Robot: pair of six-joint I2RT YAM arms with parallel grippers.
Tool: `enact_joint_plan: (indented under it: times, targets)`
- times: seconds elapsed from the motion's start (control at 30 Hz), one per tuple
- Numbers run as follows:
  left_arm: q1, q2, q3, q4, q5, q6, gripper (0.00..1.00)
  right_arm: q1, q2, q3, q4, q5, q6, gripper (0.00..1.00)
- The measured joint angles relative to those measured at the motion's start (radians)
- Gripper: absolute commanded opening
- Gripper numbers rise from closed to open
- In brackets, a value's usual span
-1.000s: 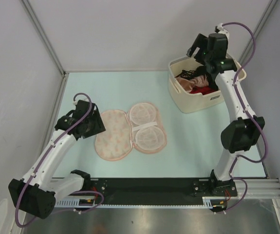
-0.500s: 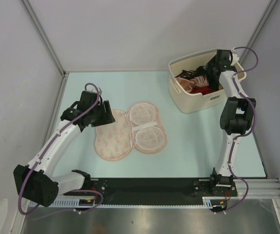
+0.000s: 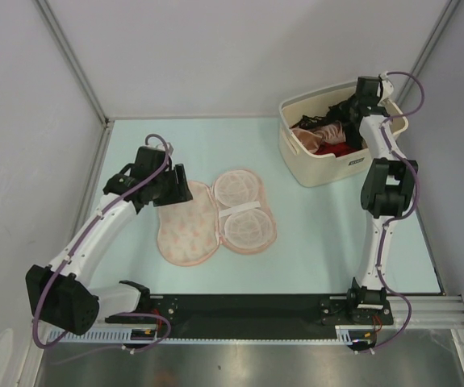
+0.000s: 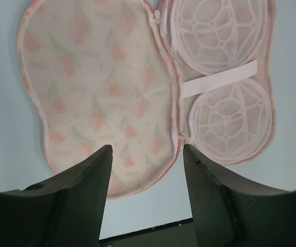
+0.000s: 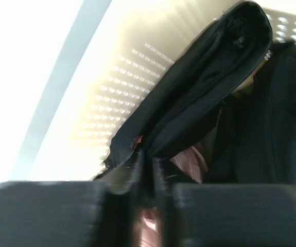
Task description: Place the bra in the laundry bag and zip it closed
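The pale green table point(image 3: 312, 242) carries two things. A cream basket point(image 3: 328, 168) stands at the far right corner. The laundry bag point(image 3: 215, 218) lies opened flat near the middle, its printed half on the left and its pale, mesh-cupped half on the right, with the zip undone all round.

The basket holds a heap of garments, pink and red point(image 3: 332, 147) among them. The bra point(image 3: 307, 122) seems to be the black, strappy piece at the heap's left end, though from above I can't be sure of it.

The right gripper point(image 3: 351, 109) is down inside the basket at the back. In its own camera the fingers point(image 5: 127, 180) are pressed almost together, pinching a fold of black cloth point(image 5: 204, 87) that rises from between them. The blur doesn't let me tell whether that cloth is part of the bra.

The left gripper point(image 4: 145, 170) hangs over the printed half of the bag. Its fingers are spread wide with nothing between them, and they are well above the fabric.

A second ago the right gripper stood high over the basket's back rim; now it has dropped in. The left gripper was off to the left of the bag and has come to its edge. The bag has not shifted.
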Motion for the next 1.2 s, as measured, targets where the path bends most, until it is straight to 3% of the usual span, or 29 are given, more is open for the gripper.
enact_joint_plan:
  times: [0.3,0.5,0.7,0.97,1.2]
  targets:
    - [0.000,0.061,0.064,0.000,0.009,0.021,0.63,-0.010,0.028,0.249,-0.116,-0.054,0.027,0.00]
    - [0.000,0.117,0.101,0.003,0.042,0.021,0.63,-0.014,-0.126,0.251,-0.161,-0.106,0.002,0.00]
    - [0.000,0.126,0.106,0.038,0.127,0.010,0.67,-0.016,-0.335,0.242,-0.176,-0.281,-0.023,0.00]
    - [-0.006,0.057,0.026,0.183,0.289,-0.115,0.71,0.027,-0.774,-0.046,-0.137,-0.571,0.003,0.00]
    - [-0.040,-0.106,-0.118,0.273,0.415,-0.274,0.73,0.191,-1.089,-0.389,-0.089,-0.777,0.084,0.00]
